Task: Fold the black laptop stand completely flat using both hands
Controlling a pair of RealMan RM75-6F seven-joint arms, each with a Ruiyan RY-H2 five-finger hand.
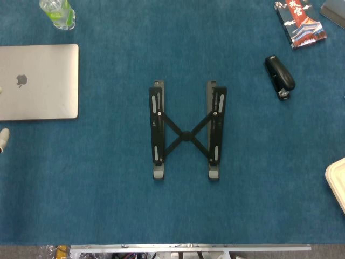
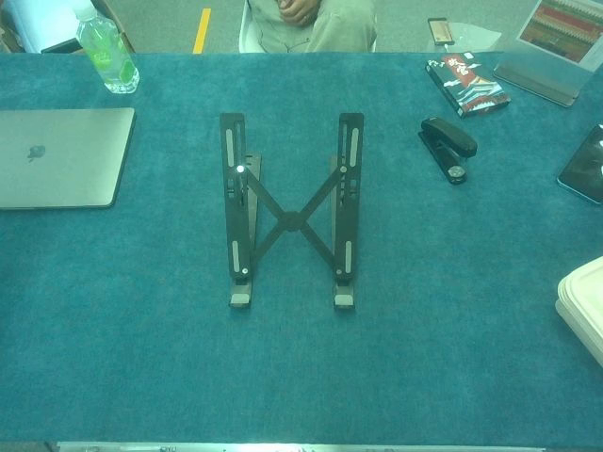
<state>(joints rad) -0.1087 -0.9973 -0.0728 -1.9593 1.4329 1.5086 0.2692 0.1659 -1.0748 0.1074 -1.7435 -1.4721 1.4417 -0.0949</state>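
Laptop stand [image 2: 291, 221] mid-table on the blue cloth [image 2: 283, 377], still propped up and spread, untouched. Only fingertips in view at the left edge, so finger state impossible to tell. Probably at the opening step: reach in from both sides. Farther off: stapler [image 2: 447, 146], closed laptop [image 2: 61, 155], bottle [image 2: 108, 52].

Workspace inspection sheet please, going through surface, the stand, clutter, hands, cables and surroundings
Surface: blue cloth-covered table, flat.
Job's things: black laptop stand at the centre, still spread open, its two rails apart and joined by a crossed brace; in the chest view the rails rise toward the far end.
Clutter: closed silver laptop at left; green-labelled water bottle beyond it; black stapler at right; printed box far right; white container at the right edge; dark phone near it.
Hands: light fingertips at the left edge, no hand reaches the stand.
Cables: nothing seen.
Surroundings: seated person behind the table.
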